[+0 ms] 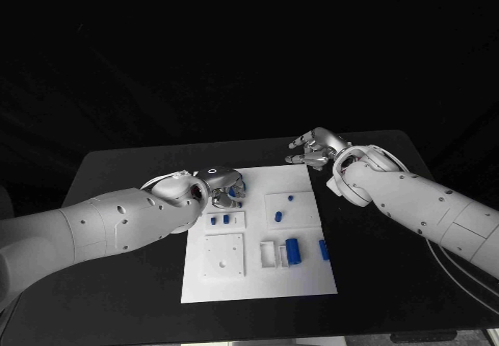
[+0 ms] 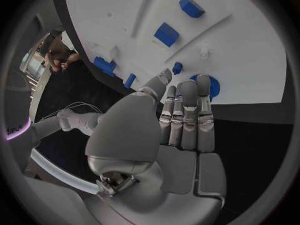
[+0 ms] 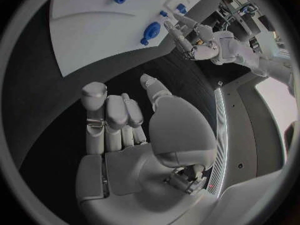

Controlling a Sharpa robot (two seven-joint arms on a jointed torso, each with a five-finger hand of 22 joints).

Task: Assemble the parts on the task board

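The white task board (image 1: 260,277) lies in the middle of the black table. My left hand (image 1: 221,187) hovers over its far left corner, fingers (image 2: 185,112) stretched out side by side, their tips at a round blue part (image 2: 212,87) that they half hide; whether they touch it I cannot tell. Nothing is in that hand. Small blue parts lie on the board: two pegs (image 1: 221,220), an oval (image 1: 279,215), a small one (image 1: 291,196), a cylinder (image 1: 294,250) and a bar (image 1: 324,249). My right hand (image 1: 316,148) hangs empty beyond the board's far right corner, fingers (image 3: 106,117) loosely extended.
White blocks (image 1: 270,254) stand beside the blue cylinder, and a square white plate (image 1: 223,256) with holes sits at the board's near left. Black table (image 1: 395,288) surrounds the board on all sides. The right wrist view shows the board (image 3: 94,30) and the left hand (image 3: 187,37).
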